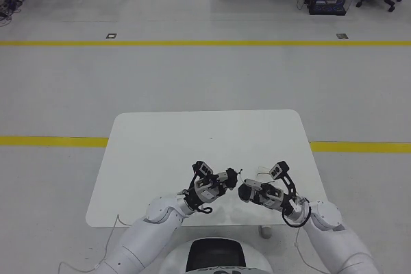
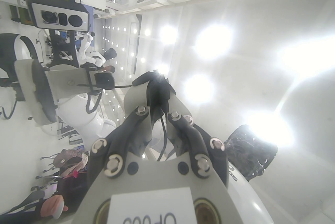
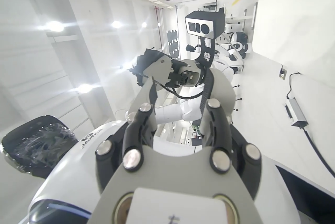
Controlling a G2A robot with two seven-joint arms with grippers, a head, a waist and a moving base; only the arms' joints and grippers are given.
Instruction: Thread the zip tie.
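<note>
Both arms are raised over the front of the white table (image 1: 192, 144), with the grippers tip to tip. My left gripper (image 1: 231, 176) (image 2: 157, 94) is shut on the black zip tie (image 2: 120, 85). One thin end sticks out sideways from its fingertips to the right gripper (image 2: 103, 82) and curls up above that gripper's dark pad. A black strand, possibly more of the tie, hangs back between the left fingers. My right gripper (image 1: 245, 190) (image 3: 185, 77) has its fingers apart, facing the left gripper (image 3: 146, 62). How the tie sits between the right fingers is hidden.
The white tabletop stretches away beyond the grippers to its far edge. Yellow lines cross the floor (image 1: 205, 43) behind the table. A power adapter (image 3: 295, 112) with its cable lies on the floor beside the table.
</note>
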